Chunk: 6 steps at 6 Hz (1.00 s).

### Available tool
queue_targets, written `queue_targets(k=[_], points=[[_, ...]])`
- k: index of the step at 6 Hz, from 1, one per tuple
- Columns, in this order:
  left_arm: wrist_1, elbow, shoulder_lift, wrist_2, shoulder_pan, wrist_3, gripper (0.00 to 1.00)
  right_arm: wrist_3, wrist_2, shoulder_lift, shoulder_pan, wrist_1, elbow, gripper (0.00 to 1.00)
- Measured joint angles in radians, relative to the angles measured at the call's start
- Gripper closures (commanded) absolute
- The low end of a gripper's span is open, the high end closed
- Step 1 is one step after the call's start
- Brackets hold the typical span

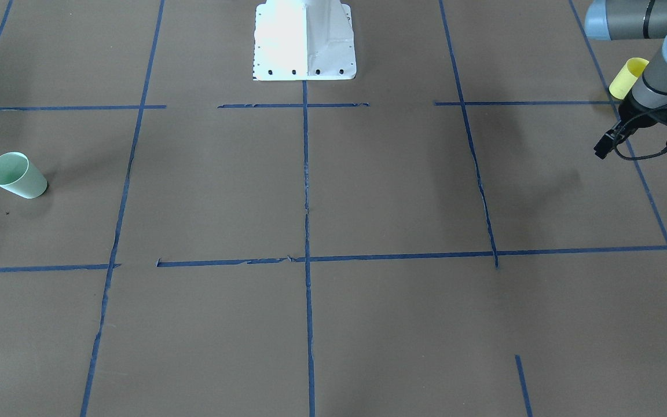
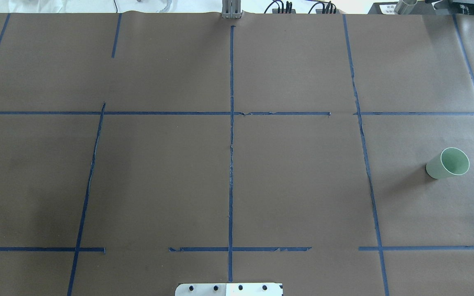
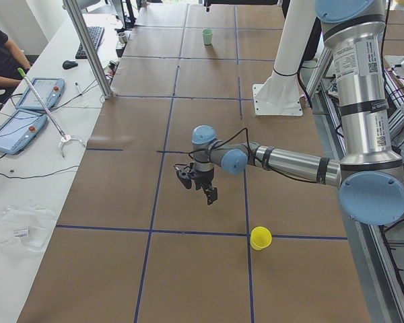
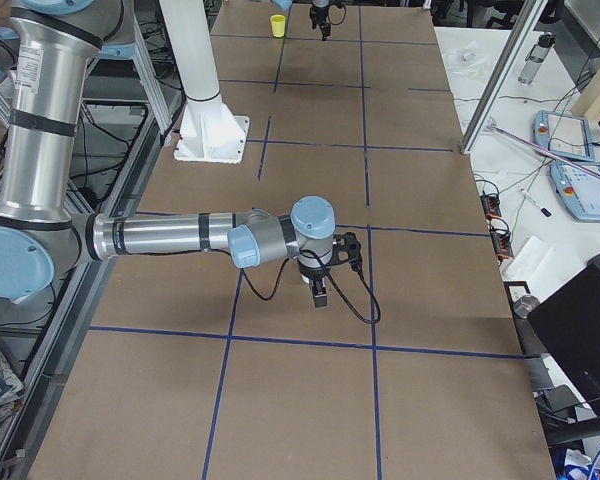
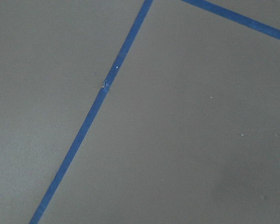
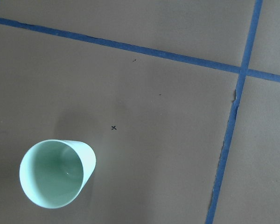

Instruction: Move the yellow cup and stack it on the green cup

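The yellow cup (image 3: 260,237) stands on the brown table on my left side. In the front view it (image 1: 626,77) is partly hidden behind my left arm. My left gripper (image 1: 639,139) hangs above the table a short way from the yellow cup, with its fingers spread and empty; it also shows in the left side view (image 3: 200,186). The green cup (image 2: 447,163) stands rim up far off on my right side and shows in the front view (image 1: 17,175) and the right wrist view (image 6: 56,172). My right gripper (image 4: 320,287) hovers near it; the gripper is open.
Blue tape lines (image 2: 231,135) divide the brown paper table top into squares. The white robot base (image 1: 304,40) stands at the middle of my edge. An operator's bench with tablets (image 3: 27,114) runs along the far side.
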Motion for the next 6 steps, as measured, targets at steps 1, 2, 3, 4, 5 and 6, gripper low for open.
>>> queue_targets(k=[1,2,3,4,5,6], points=[[0.026,-0.001,0.004,0.072,0.062,-0.197,0.00,-0.002,0.001,0.000,-0.001,0.001,0.000,0.00],[0.103,-0.001,0.008,0.159,0.124,-0.348,0.00,-0.003,0.002,-0.002,-0.001,0.011,0.000,0.00],[0.207,-0.004,0.009,0.221,0.173,-0.463,0.00,-0.003,0.002,-0.007,-0.001,0.031,0.000,0.00],[0.298,-0.007,0.008,0.244,0.198,-0.565,0.00,-0.003,0.001,-0.008,-0.003,0.047,0.000,0.00],[0.391,-0.008,0.007,0.252,0.225,-0.664,0.00,-0.002,0.000,-0.009,-0.007,0.052,-0.001,0.00],[0.507,-0.007,0.003,0.253,0.253,-0.753,0.00,-0.002,0.000,-0.010,-0.011,0.053,-0.001,0.00]])
